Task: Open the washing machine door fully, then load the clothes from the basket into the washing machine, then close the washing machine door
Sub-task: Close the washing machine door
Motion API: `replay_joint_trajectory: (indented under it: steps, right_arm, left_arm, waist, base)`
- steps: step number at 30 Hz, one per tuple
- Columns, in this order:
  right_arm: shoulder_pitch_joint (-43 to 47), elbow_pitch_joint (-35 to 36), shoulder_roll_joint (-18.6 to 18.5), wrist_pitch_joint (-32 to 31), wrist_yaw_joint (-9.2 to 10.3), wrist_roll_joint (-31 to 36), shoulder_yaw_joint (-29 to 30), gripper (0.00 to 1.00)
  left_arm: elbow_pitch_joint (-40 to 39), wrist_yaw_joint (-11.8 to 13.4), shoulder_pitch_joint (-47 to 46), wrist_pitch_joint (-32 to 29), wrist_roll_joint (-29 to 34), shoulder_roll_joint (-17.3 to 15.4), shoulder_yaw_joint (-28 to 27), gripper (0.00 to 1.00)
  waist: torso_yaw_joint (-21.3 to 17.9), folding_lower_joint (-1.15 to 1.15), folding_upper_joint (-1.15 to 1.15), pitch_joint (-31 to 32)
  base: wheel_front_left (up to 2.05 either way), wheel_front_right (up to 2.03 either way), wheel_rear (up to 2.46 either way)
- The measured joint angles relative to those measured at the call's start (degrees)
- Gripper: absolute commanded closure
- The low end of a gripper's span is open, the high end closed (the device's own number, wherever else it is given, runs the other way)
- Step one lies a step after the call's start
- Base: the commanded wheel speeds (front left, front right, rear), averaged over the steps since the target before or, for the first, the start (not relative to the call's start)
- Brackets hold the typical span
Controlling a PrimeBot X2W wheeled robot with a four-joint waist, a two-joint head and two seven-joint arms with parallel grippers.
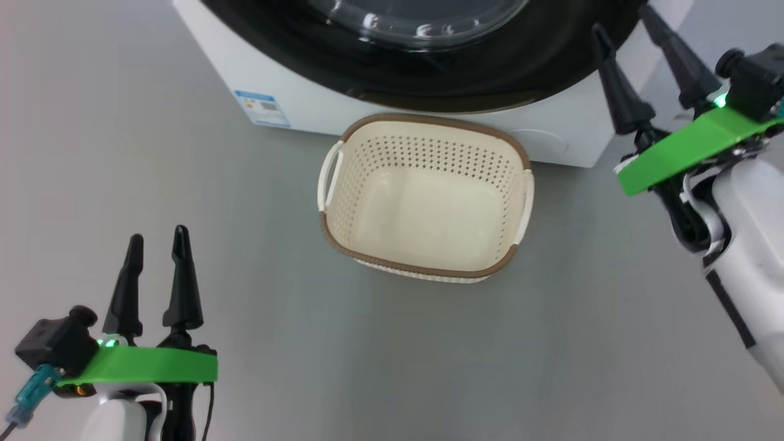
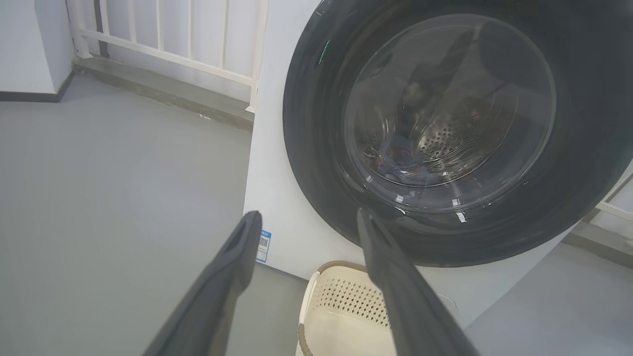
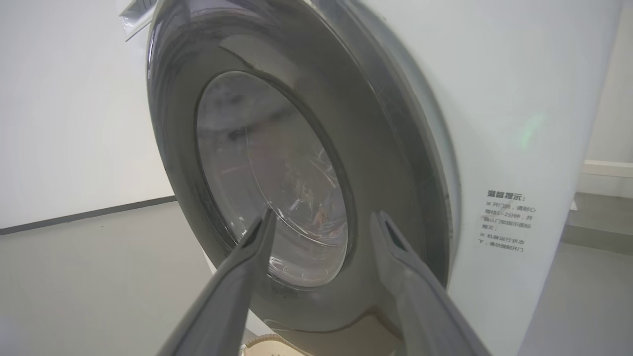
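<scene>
Item 1. The washing machine (image 1: 306, 92): white front-loader standing on the grey floor (image 1: 429, 355), with a small blue sticker (image 1: 262, 108) low on its front. A printed notice (image 3: 509, 222) sits on the front panel to one side of the door.

Item 2. The washing machine door (image 2: 316, 148): round, glossy black, with a clear bulging window; it lies against the machine's front.

Item 3. The clothes (image 2: 403, 160): light-blue fabric with orange-red flecks, seen through the glass, low in the perforated steel drum (dim behind reflections).

Item 4. The basket (image 1: 429, 119): cream, perforated, brown-rimmed, two side handles. It stands on the floor just before the machine, below the door, its smooth bottom in plain view.

Item 5. Left claw (image 1: 158, 234): fingers spread, gripping nothing. It hangs over the floor, well apart from the basket, to the robot's left; in the left wrist view its fingers point towards the door's lower edge.

Item 6. Right claw (image 1: 622, 18): fingers parted, gripping nothing, raised near the door's rim at the machine's right side. Whether a fingertip touches the door, I cannot tell.

Item 7. White railing (image 2: 173, 44): behind the machine.
</scene>
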State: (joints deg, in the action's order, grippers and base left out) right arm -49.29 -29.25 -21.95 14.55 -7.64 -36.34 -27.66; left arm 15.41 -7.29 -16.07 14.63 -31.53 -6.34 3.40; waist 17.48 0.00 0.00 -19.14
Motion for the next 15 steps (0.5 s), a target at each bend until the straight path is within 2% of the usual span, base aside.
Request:
replay_joint_trajectory:
  steps: [15]
  right_arm:
    - [15.21, 9.34, 3.01, 0.0, 0.0, 1.66, 6.02, 0.0]
  left_arm:
    - [0.22, 0.0, 3.22, 0.0, 0.45, -1.38, -1.38, 0.0]
  waist:
    - [-11.18, 0.0, 0.0, 6.49]
  base:
    - [0.0, 0.0, 0.0]
